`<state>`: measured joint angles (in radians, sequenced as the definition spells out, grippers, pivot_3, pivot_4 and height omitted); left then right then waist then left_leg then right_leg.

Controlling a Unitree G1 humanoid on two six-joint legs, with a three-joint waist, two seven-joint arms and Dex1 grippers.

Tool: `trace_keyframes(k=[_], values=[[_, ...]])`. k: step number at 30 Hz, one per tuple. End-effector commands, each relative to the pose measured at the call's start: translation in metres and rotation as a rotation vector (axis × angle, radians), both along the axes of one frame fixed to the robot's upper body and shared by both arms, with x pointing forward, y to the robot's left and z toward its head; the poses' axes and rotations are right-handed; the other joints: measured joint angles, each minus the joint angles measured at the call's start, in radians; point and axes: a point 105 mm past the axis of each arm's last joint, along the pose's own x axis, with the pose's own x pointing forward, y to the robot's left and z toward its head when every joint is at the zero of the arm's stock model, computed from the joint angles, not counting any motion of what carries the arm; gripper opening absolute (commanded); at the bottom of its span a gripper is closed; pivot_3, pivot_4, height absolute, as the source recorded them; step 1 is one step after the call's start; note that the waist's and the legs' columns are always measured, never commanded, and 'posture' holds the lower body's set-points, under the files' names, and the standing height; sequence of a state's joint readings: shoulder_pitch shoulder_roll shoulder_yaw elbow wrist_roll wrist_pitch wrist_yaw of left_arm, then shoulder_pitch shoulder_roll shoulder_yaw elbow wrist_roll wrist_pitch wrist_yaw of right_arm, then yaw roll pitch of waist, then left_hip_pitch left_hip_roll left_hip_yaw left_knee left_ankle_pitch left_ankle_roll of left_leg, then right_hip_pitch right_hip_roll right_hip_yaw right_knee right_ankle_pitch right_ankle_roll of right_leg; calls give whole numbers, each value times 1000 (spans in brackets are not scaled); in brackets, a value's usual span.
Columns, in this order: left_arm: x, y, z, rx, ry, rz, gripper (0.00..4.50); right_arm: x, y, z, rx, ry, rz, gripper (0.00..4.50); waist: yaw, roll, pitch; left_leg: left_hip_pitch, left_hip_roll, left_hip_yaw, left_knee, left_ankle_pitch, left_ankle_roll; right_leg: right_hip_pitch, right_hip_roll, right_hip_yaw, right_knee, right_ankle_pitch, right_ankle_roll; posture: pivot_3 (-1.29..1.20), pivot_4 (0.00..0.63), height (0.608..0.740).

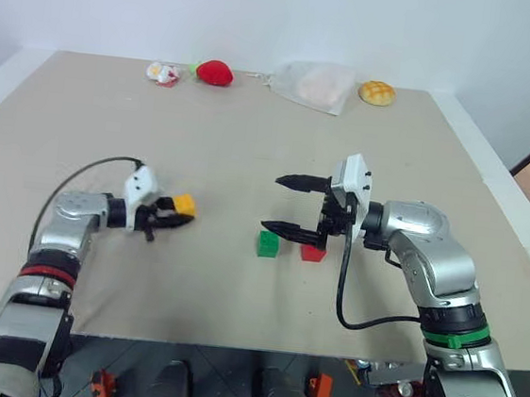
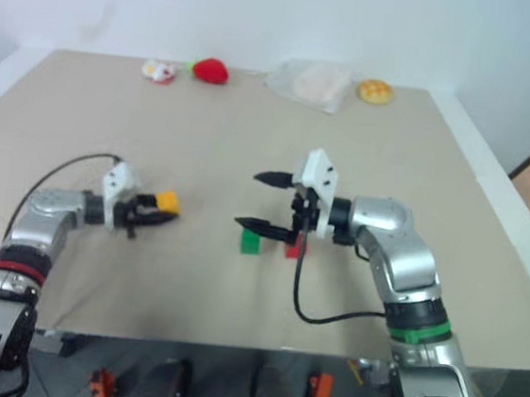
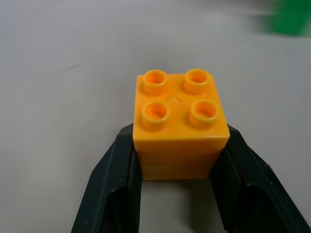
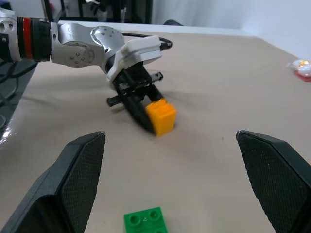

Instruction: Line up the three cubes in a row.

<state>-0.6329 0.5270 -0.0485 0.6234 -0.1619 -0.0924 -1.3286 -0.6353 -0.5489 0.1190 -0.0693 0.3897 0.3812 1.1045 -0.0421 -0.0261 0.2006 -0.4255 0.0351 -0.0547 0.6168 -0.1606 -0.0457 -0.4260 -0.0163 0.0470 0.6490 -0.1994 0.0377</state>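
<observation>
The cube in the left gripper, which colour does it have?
Yellow-orange cube; the left wrist view shows it best.

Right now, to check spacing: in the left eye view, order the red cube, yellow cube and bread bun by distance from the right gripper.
From the right gripper:
1. Red cube, just beneath it.
2. Yellow cube, held in the left gripper.
3. Bread bun, at the table's far edge.

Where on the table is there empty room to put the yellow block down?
Bare tabletop lies between the yellow-orange cube in the left gripper and the green cube. It is crowded around the red cube, under the open right gripper.
</observation>
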Motion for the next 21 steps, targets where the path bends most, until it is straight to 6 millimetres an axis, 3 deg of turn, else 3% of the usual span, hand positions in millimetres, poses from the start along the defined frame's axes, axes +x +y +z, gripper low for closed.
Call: trace_keyframes(k=[1, 11, 15, 21], values=[[-10, -12, 6, 9, 2, -83, 1327, 0, -8, 9, 15, -30, -12, 4500, -2, 0, 0, 0, 0, 0, 0, 0, 0, 0, 0, 0, 0, 0, 0, 0, 150, 740], [-10, -20, -7, 54, 38, -138, 1327, -9, -35, 4, -8, 18, -54, 4500, -2, 0, 0, 1, 0, 0, 0, 0, 1, 0, 0, 0, 0, 0, 0, 0, 150, 740], [-8, -30, 1, 2, 40, -155, 1327, -20, -51, 1, -9, 64, -51, 4500, 1, 0, 0, 1, -1, 0, 0, 0, 1, 1, 0, 0, 0, -1, 1, 0, 150, 740], [-16, -42, 4, -12, 41, -213, 1327, -17, -68, -6, -27, 91, -122, 4500, -1, 0, 0, 0, -3, 0, 2, 0, 1, 1, -2, 1, 0, 0, 2, 0, 150, 740]])
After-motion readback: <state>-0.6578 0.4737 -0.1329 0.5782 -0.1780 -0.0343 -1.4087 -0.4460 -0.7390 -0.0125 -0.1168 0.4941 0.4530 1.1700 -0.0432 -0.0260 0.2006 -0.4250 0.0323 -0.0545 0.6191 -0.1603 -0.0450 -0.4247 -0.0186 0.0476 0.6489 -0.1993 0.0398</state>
